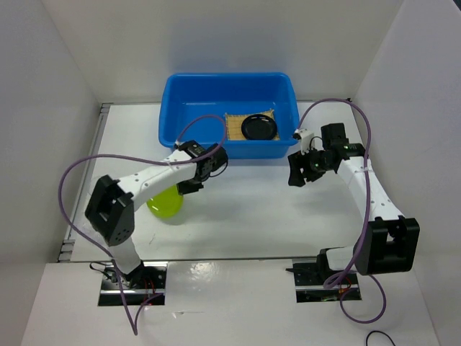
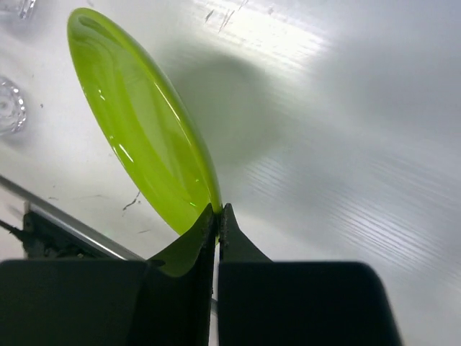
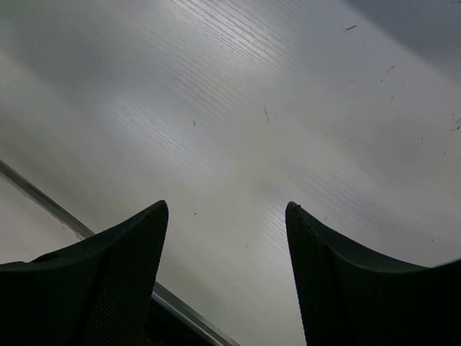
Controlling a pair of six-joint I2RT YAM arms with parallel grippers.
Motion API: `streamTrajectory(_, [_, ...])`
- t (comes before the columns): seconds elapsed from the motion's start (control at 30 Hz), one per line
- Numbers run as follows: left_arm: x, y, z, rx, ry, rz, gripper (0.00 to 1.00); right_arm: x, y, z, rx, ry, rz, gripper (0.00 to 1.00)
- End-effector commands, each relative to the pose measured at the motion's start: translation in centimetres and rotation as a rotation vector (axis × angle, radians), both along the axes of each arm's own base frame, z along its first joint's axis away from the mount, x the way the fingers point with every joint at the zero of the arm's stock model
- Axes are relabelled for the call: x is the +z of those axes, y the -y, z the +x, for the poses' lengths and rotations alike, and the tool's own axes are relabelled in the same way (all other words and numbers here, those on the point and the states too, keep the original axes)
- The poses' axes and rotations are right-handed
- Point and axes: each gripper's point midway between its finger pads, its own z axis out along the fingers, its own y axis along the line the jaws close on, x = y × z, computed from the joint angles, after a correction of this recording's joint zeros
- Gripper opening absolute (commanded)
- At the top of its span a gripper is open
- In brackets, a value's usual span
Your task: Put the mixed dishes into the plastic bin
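The blue plastic bin stands at the back centre. The tan bamboo mat lies inside it with the small black plate on top. My left gripper is shut on the rim of the lime-green plate and holds it tilted on edge above the table, in front of the bin. In the left wrist view the fingers pinch the plate at its lower rim, at the gripper. A clear glassy object, possibly the cup, shows at the left edge. My right gripper is open and empty, right of the bin's front corner; the right wrist view shows the gripper over bare table.
White walls enclose the table on the left, back and right. A metal strip runs along the table's left edge. Purple cables loop over both arms.
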Motion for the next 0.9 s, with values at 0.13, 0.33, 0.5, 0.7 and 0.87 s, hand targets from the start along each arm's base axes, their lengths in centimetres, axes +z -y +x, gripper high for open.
streamTrajectory(0.13, [7.7, 1.3, 0.4, -0.148, 0.1, -0.158, 0.0, 0.1, 0.8, 1.0, -0.039, 0.023, -0.004, 0.71])
streamTrajectory(0.33, [12.8, 3.5, 1.3, -0.259, 0.175, -0.286, 0.0, -0.2, 1.2, 1.1, -0.053, 0.014, -0.013, 0.71])
streamTrajectory(0.5, [21.0, 6.2, 4.4, -0.378, 0.355, -0.406, 0.0, -1.0, 1.2, 1.2, -0.053, -0.005, -0.014, 0.71])
streamTrajectory(0.7, [26.2, 9.6, 9.2, -0.495, 0.486, -0.459, 0.0, -1.2, 1.9, 1.4, -0.078, -0.014, -0.006, 0.71])
streamTrajectory(0.87, [25.3, 13.0, 14.2, -0.568, 0.532, -0.417, 0.0, -1.7, 2.3, 1.5, -0.093, -0.027, 0.002, 0.71])
